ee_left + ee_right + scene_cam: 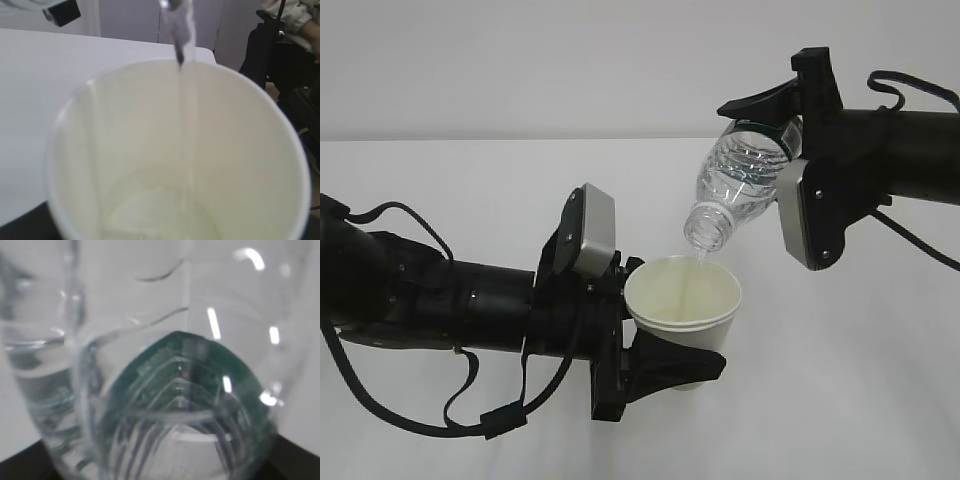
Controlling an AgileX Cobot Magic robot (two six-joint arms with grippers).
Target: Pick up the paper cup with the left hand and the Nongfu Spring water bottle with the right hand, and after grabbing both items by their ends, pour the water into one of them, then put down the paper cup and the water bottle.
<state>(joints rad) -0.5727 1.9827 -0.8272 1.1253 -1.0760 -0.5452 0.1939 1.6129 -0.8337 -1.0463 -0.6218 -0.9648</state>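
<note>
Water (701,262) streams from the tilted bottle (738,180), clamped in the right gripper (775,115), into the cup (682,300), clamped in the left gripper (645,315); keep the neck centred over the rim.

A plain white table (840,400) fills the lower part of the exterior view, with a pale grey wall (570,60) behind it. In the left wrist view, a seated person (295,20) in a light jacket shows at the upper right, cut off by the frame, beyond the table's far corner, beside dark gear too blurred to identify.
</note>
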